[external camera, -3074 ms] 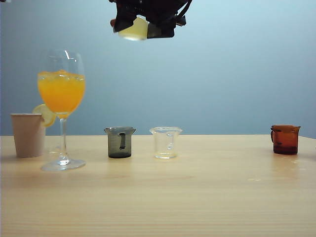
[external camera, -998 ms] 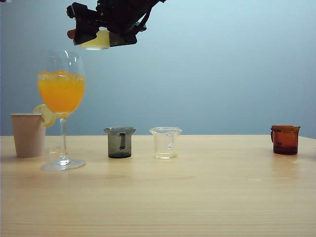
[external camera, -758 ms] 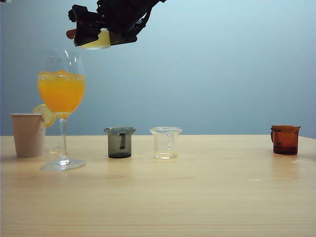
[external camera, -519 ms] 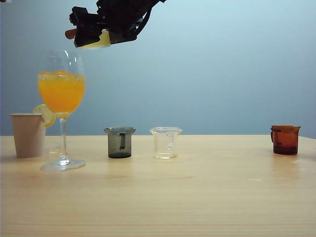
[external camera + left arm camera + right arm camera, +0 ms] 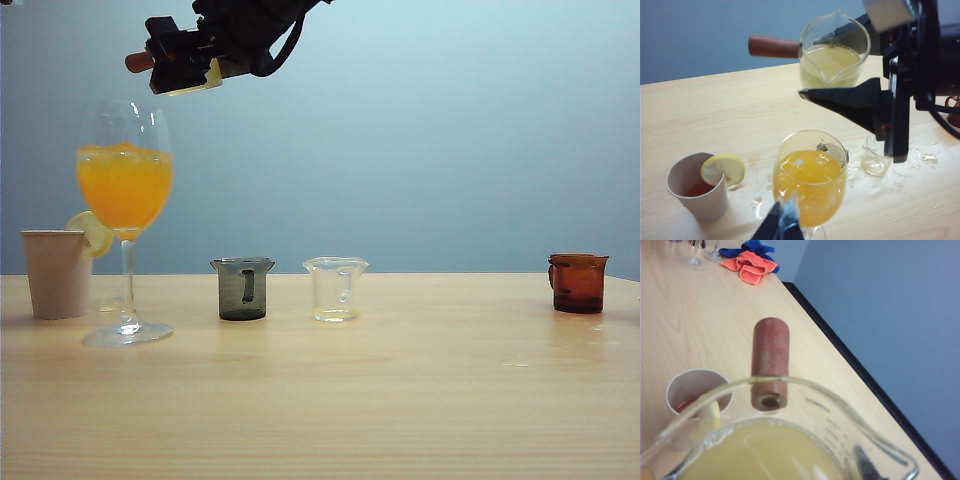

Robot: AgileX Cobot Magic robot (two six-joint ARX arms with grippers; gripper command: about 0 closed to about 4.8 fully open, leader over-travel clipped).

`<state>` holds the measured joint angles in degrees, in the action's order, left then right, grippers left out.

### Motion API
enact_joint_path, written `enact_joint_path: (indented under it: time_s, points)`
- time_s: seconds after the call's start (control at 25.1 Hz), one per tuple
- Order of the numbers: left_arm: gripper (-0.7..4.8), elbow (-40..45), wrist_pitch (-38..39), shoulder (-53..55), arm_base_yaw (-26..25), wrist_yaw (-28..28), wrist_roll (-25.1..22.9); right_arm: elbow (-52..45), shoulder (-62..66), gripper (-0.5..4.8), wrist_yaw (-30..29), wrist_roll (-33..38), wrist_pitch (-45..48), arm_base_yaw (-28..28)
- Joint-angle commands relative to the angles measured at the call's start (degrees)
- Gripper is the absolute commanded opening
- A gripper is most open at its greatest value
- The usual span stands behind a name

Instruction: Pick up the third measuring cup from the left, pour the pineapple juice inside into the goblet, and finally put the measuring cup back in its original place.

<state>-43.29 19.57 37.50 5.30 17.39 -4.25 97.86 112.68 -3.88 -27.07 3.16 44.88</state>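
Note:
My right gripper (image 5: pixel 190 68) hangs high at the upper left, shut on the third measuring cup (image 5: pixel 205 78), a clear cup with a reddish-brown stub handle (image 5: pixel 139 62). The cup is tilted, handle end over the goblet. Pineapple juice (image 5: pixel 830 64) fills its lower half, and no stream leaves the spout. The goblet (image 5: pixel 124 190) stands below, its bowl full of orange drink. In the left wrist view my left gripper (image 5: pixel 784 220) shows only as two dark fingertips meeting in front of the goblet (image 5: pixel 810 175), nothing between them. A bare patch of table (image 5: pixel 455 300) lies between the clear and amber cups.
A beige paper cup (image 5: pixel 57 272) with a lemon slice (image 5: pixel 723 169) stands left of the goblet. A smoky grey cup (image 5: pixel 242 288), a clear cup (image 5: pixel 336 288) and an amber cup (image 5: pixel 578 282) stand in a row. Wet spills (image 5: pixel 917 160) mark the wood. Cloths (image 5: pixel 752 262) lie at the far end.
The right gripper carried the cup left from the top middle to above the goblet. Over the last second it stayed put and rolled, raising the handle and tipping the cup.

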Motion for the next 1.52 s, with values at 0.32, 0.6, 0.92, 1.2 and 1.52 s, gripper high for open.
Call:
enact_joint_path:
  time_s: [0.32, 0.6, 0.92, 1.2, 1.52]
  points:
    - [-0.04, -0.3, -0.3, -0.1, 0.0, 0.0, 0.2, 0.3, -0.5, 3.03, 0.3, -7.3, 3.1, 1.3]
    - [-0.04, -0.3, -0.3, -0.1, 0.0, 0.0, 0.2, 0.3, -0.5, 3.03, 0.5, -10.3, 3.1, 1.3]
    - [-0.04, -0.3, -0.3, -0.1, 0.0, 0.0, 0.2, 0.3, -0.5, 3.03, 0.5, -14.2, 3.2, 1.3]
    - [-0.04, -0.3, -0.3, -0.1, 0.0, 0.0, 0.2, 0.2, -0.5, 3.03, 0.5, -17.2, 3.6, 1.3]
    - [-0.04, -0.3, -0.3, -0.1, 0.0, 0.0, 0.2, 0.2, -0.5, 3.03, 0.5, -19.8, 4.0, 1.3]
